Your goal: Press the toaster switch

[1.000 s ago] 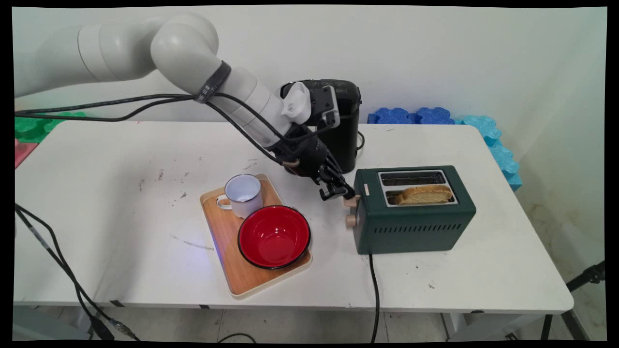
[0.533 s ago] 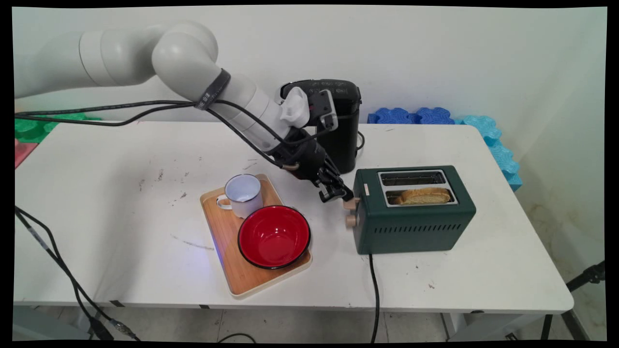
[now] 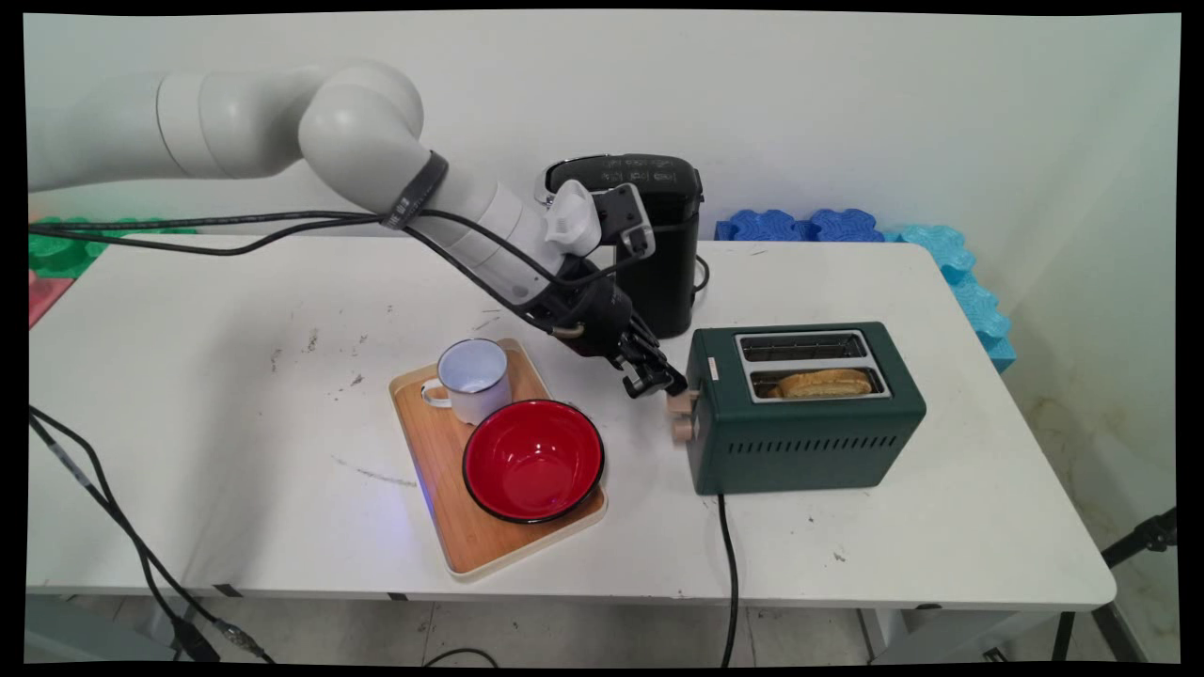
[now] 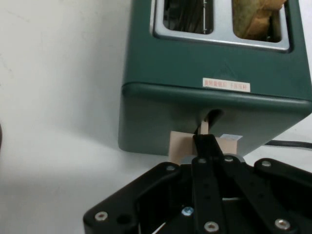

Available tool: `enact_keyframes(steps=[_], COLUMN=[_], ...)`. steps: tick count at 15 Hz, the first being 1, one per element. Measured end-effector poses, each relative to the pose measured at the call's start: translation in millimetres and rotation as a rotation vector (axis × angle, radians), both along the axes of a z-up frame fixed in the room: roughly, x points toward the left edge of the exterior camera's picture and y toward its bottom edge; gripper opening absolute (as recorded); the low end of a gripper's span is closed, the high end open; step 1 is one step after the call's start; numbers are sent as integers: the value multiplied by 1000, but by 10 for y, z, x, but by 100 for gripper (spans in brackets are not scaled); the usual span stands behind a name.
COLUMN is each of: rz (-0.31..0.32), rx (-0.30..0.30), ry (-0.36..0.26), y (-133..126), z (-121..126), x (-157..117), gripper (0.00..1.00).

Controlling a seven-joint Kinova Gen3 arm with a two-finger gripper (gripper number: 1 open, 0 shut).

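Your tool [image 4: 208, 146], fingers pressed together, bears on the toaster [image 3: 809, 442] lever [image 4: 204, 145] at centre frame; bread [image 3: 826, 383] sits low, lever partly down.

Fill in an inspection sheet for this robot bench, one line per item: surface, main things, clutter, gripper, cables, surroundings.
Surface: white table, scuffed with dark marks.
Main things: green toaster; bread slice sunk in its near slot; beige lever on its left end.
Clutter: wooden tray holding a white mug and a red bowl; black coffee maker behind.
Gripper: gripper shut, fingers pressing on the lever.
Cables: toaster cord over the near edge; black arm cables.
Surroundings: pale wall; blue foam mats at the rear right.
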State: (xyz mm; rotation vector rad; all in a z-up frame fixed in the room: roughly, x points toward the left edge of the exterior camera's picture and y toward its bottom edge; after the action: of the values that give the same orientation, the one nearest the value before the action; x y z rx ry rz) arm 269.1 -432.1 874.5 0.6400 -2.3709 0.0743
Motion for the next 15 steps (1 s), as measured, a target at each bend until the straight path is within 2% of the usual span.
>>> enact_keyframes(steps=[15], rz=[63], rx=[39], ry=[33], y=[42], z=[-181], x=[17], gripper=[0])
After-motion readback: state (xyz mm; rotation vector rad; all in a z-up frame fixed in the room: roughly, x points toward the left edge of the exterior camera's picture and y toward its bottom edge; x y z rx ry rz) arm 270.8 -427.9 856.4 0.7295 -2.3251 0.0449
